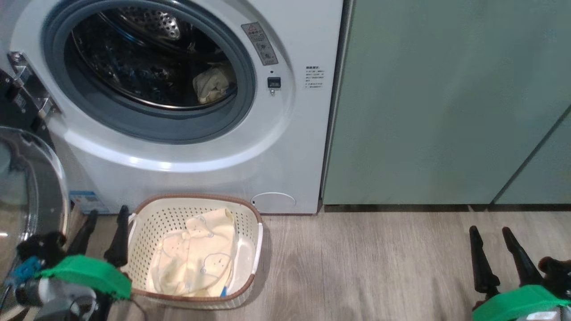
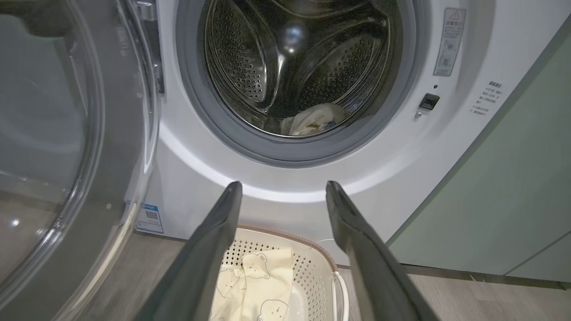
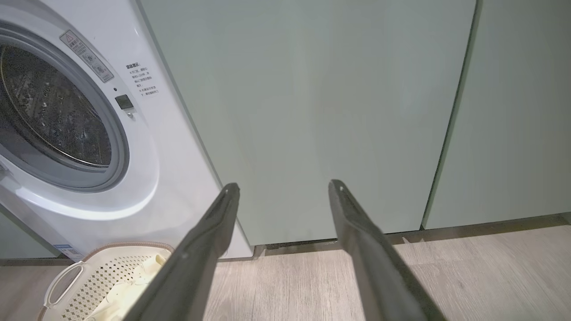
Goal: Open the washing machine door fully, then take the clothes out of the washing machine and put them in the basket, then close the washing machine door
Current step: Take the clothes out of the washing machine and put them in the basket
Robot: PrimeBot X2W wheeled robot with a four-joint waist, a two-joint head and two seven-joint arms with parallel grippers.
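Door [image 1: 31, 187] swung open at left. One garment [image 1: 196, 258] lies in basket [image 1: 196, 197], on floor [image 1: 357, 267] just before washer [image 1: 285, 147]. Second garment [image 1: 213, 84] sits in drum [image 1: 147, 26], lower right, near ring [image 1: 147, 122]. Left hand [image 1: 108, 213] spread, empty, just beside basket's left rim. Right hand [image 1: 490, 231] spread, empty, well apart, over floor by cabinet [image 1: 446, 111]. Step: unloading, about midway by my read. Next: reach over ring into drum, pinch second garment, carry to basket. Door closes after.

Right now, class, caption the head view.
Washing machine door open; one garment in the basket, another garment in the drum.
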